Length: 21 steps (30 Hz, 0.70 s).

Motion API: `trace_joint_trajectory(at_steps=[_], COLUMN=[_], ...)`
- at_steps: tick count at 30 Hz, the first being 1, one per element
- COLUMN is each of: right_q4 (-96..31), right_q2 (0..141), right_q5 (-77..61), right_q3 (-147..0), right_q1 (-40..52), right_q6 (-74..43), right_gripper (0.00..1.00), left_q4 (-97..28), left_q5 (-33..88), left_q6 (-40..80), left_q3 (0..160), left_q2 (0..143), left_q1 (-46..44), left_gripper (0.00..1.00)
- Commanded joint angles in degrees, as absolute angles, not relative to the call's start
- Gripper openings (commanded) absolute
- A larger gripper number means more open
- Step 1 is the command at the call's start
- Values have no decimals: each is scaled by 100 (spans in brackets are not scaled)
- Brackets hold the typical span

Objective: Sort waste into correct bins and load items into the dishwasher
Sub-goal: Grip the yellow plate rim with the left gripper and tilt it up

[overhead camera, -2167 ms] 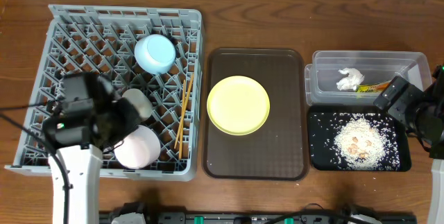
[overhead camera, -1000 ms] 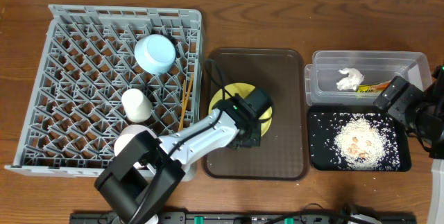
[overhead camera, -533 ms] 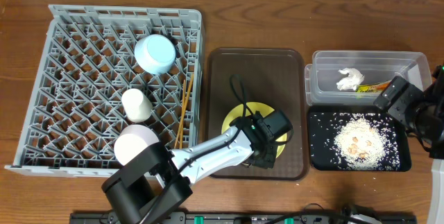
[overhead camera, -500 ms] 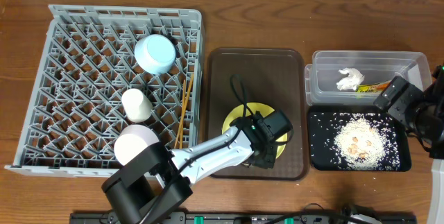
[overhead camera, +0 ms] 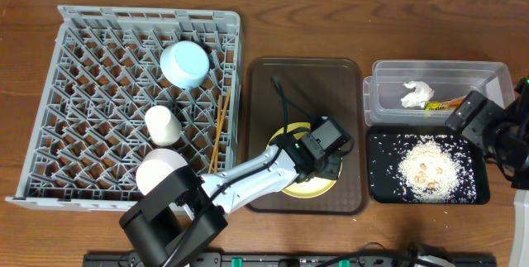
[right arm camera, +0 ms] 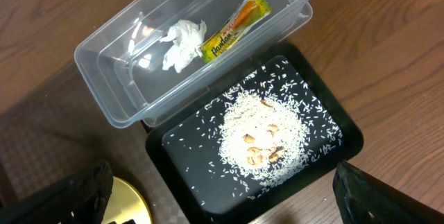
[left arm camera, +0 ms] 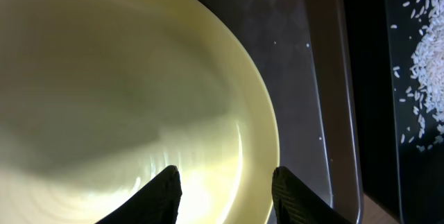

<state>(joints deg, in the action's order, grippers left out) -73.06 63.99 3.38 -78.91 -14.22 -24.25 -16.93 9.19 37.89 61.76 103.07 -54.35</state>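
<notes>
The yellow plate (overhead camera: 307, 186) had slid on the brown serving tray (overhead camera: 306, 77). About two seconds before it lay at the tray's left side; half a second before it was off-centre towards the front. Now it sat in the front middle part, its near rim close to the tray's front lip. The left gripper (left arm camera: 225, 177) had moved with it and hung over the plate's right side, jaws spread. One finger (left arm camera: 165, 195) was above the plate's floor and the other at its rim; whether either touched could not be told.

The right gripper (right arm camera: 222, 182) had not shifted. It hung with its fingers wide apart, near where the clear container (overhead camera: 496, 73) met the black tray (overhead camera: 380, 188).

The napkin (overhead camera: 417, 93) and wrapper (overhead camera: 442, 104) lay in the container, and the rice (overhead camera: 428, 168) in the black tray. The blue bowl (overhead camera: 184, 63), white cup (overhead camera: 163, 124) and chopsticks (overhead camera: 220, 131) were in the grey rack (overhead camera: 83, 159).

From the left wrist, a narrow strip of brown floor separated the plate's right rim from the tray's raised edge — the black tray lay just beyond. Behind the plate, the tray's far half showed only its floor and the arm's cable (overhead camera: 281, 102).
</notes>
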Motion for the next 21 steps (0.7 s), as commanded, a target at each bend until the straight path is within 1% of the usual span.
trace_joint_trajectory(at_steps=[1,6,14,21], right_q4=[-7310,-7310,-7310,-7310], right_q2=[6375,6375,6375,6375], right_q5=[357,357,357,357], right_q3=[-7907,-7907,-7907,-7907], right_q1=[-1424,-1424,-1424,-1424], right_q6=[-2351,-2351,-2351,-2351], right_gripper=[99,99,99,99], left_q4=[-1697,-1647,-1229,-1205], left_q5=[784,786,779,-233], left_q6=[3684,3649,3402,3321], left_q3=[6237,6237,6237,6211], left_q2=[10298,10298,10298,10298], left_q1=[-5435,-5496,-5758,-6077], left_gripper=[45,45,45,45])
